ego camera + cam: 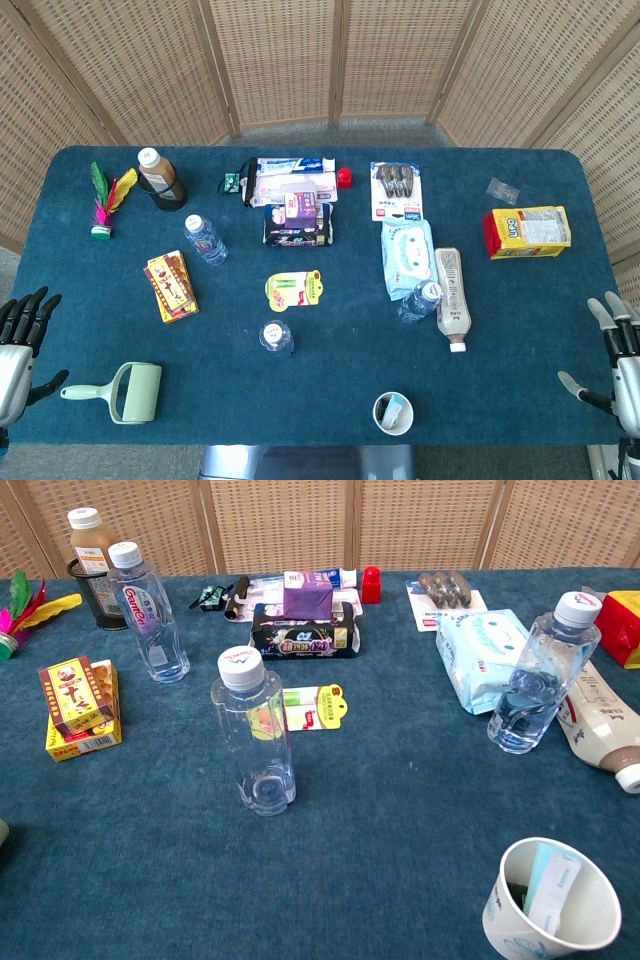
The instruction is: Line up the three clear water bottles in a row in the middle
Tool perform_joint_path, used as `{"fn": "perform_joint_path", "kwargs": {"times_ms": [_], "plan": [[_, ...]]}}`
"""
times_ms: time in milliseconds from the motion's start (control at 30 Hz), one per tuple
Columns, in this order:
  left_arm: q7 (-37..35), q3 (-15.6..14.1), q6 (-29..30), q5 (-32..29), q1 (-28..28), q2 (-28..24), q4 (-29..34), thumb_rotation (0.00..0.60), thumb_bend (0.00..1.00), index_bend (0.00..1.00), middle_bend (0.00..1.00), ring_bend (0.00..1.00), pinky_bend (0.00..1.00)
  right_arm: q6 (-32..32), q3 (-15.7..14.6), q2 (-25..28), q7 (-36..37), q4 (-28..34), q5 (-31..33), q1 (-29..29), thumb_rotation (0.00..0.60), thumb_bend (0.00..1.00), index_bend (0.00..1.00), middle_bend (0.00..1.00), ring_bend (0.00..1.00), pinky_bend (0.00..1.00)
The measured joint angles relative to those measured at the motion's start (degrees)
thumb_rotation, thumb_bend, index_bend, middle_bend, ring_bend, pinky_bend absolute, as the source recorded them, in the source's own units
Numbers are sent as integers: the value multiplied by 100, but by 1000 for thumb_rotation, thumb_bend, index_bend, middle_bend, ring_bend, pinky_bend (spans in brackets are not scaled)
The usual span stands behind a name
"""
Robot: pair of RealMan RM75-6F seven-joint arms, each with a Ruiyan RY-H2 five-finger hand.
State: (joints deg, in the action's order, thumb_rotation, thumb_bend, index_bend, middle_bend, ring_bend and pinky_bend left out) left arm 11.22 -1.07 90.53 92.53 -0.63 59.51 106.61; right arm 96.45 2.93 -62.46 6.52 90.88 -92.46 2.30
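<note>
Three clear water bottles stand upright on the blue table (520, 330). One bottle (205, 239) (148, 613) is at the left, beside a yellow-red box. A second bottle (277, 337) (254, 730) stands near the middle front. The third bottle (419, 302) (541, 673) stands right of centre, beside a wipes pack. My left hand (20, 340) hovers off the table's left front corner, fingers spread, holding nothing. My right hand (612, 355) is at the right front corner, fingers apart and empty. Neither hand shows in the chest view.
A lint roller (125, 390), paper cup (393, 413) (552, 900), wipes pack (407, 256), lying milky bottle (451, 297), yellow snack bag (527, 231), small card (294, 289), boxes (172, 285), toothpaste packs (292, 180) and a brown bottle in a holder (160, 178) crowd the table.
</note>
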Motion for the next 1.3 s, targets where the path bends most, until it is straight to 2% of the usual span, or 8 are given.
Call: {"fn": "perform_joint_path", "kwargs": {"times_ms": [267,433,667,967,1100,1300], "plan": [[-102,-23,-40,35,16,-22,-5,600,107,0,0,0,10,-272,-49,46,81,41,2,-96,600,0,66,49,29,7],[-98,-33,-102,-14,23,-16,-13,600,107,0,0,0,10,-670,-8,93,620,-4,25,-359,600,0,66,83,61,85],[43,-8,-150,-43,55,32,24,600,107,0,0,0,10,-1648,100,32,2294,-556,-38,-1151,600,0,67,91,62,85],[127,82,-422,-353,188,62,53,600,108,0,0,0,10,-2628,37,-342,4491,-1578,-353,-2168,600,0,73,99,64,99],[127,111,-464,-440,213,57,59,600,108,0,0,0,10,-2951,-50,-604,4968,-1992,-437,-2510,600,0,76,106,64,99],[131,147,-599,-573,286,51,74,600,107,0,0,0,10,-3004,-223,-991,5700,-2344,-576,-2710,600,0,85,109,63,99]]}}
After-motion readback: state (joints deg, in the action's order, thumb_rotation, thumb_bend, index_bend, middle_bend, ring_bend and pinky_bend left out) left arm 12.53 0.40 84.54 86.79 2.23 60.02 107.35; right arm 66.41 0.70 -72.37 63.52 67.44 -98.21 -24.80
